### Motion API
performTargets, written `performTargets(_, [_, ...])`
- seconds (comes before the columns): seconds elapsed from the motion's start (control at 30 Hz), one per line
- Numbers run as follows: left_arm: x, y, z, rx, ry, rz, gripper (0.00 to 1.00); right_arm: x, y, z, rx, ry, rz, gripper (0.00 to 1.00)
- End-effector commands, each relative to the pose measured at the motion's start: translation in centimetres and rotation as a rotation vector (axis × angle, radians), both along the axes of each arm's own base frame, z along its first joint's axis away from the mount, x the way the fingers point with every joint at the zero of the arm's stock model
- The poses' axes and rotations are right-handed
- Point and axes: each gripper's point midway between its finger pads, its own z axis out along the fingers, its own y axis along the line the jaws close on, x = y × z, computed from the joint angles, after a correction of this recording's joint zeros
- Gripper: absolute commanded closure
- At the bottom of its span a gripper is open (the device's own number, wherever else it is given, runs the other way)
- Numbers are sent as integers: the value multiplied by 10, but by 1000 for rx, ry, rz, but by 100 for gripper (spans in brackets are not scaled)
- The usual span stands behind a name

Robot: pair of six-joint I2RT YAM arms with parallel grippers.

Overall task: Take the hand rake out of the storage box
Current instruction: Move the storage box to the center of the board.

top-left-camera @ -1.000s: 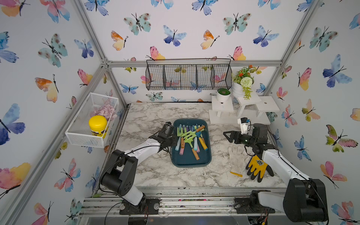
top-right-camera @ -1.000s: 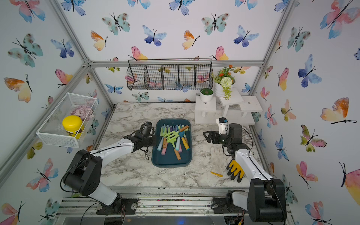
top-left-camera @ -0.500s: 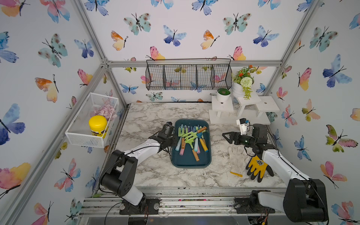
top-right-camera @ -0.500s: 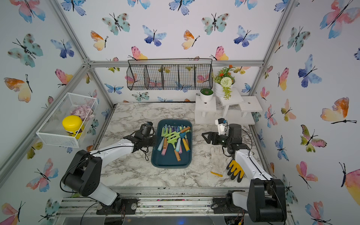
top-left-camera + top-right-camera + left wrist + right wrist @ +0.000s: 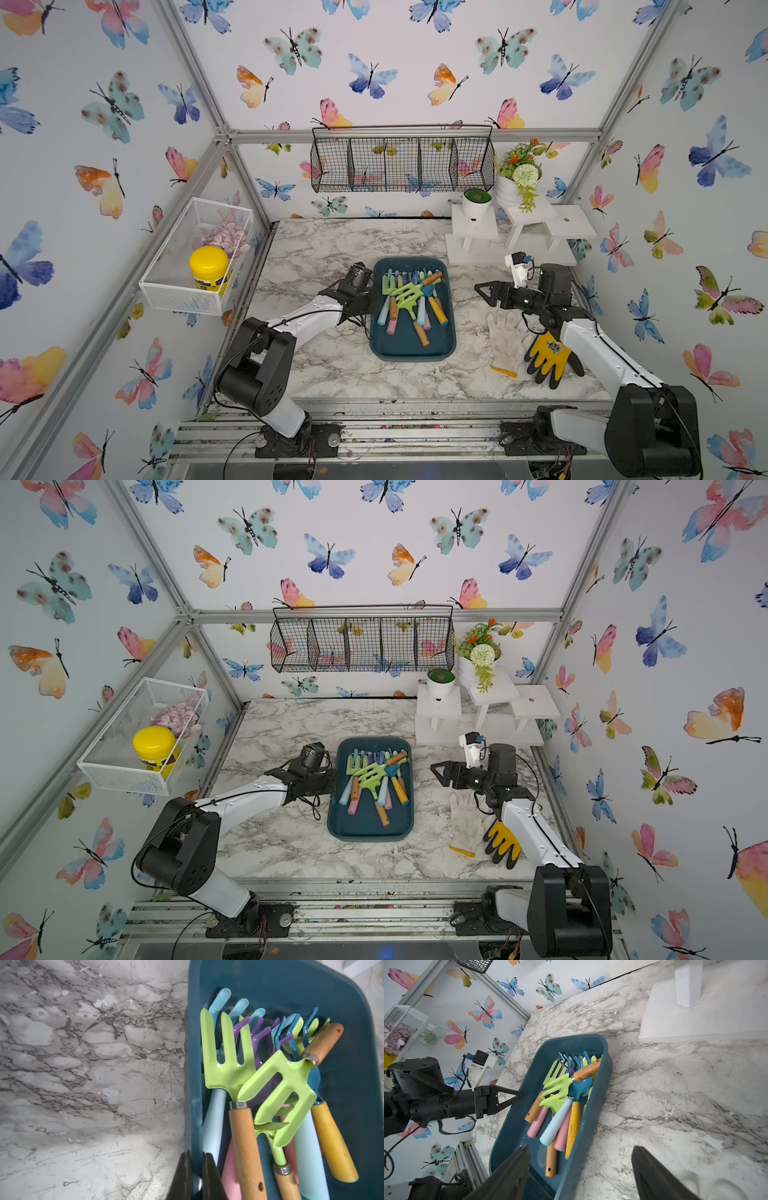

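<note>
Storage box point(image 5: 401, 347) sits mid-desk point(image 5: 332, 249), packed w/ colourful garden tools. Hand rake point(image 5: 406, 291), lime head w/ wooden handle, lies on top of the pile in the box's far half. Its handle points approx 2 o'clock, tines approx 8. Left tool point(image 5: 197, 1154) is at the box's 9 o'clock, pinched narrow on the side wall, one finger inside, one outside. Right tool point(image 5: 482, 289) hovers at the box's 3 o'clock, jaws wide, holding nothing, apart from the box. White glove point(image 5: 509, 340) and yellow-black glove point(image 5: 548, 357) lie on the desk approx 4 o'clock from the box.
</note>
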Motion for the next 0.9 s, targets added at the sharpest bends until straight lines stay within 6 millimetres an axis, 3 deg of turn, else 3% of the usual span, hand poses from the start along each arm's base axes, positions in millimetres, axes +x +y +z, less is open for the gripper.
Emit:
performTargets(0.0, [9,-15,7,-30,-27,-30,100,-2,5,15,20,-22,29,17])
performTargets(0.33, [17,12,-7,67,-25,-36,100,-3,10,15,31,-13,49,17])
performTargets(0.6, [14,33,0,80,-36,-17,99,-4,15,14,32,-5,63,16])
performTargets(0.67, [13,32,2,75,-38,-26,87,-5,18,16,31,-6,67,9])
performTargets(0.87, [9,29,12,42,-74,-38,22,-10,26,24,0,-12,71,5])
